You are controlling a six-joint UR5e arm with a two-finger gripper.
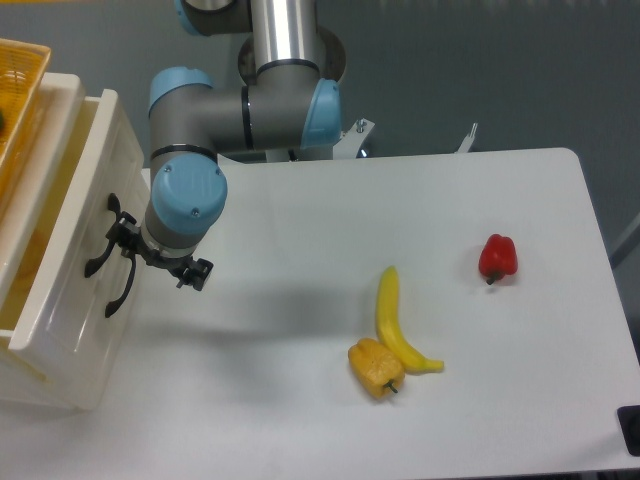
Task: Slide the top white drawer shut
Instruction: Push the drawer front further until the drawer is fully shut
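Observation:
The top white drawer (72,262) stands at the left edge of the camera view, still pulled partly out, its cream inside open to the camera. Its black curved handle (98,264) runs down the front face. My gripper (122,240) is pressed against that front face right beside the handle. The blue wrist joint (185,203) covers most of the fingers, but their tips show, spread wide open.
An orange basket (15,95) sits on top of the cabinet. On the table lie a banana (391,318), a yellow pepper (375,368) touching it, and a red pepper (497,257) further right. A dark object (631,428) is at the bottom right corner.

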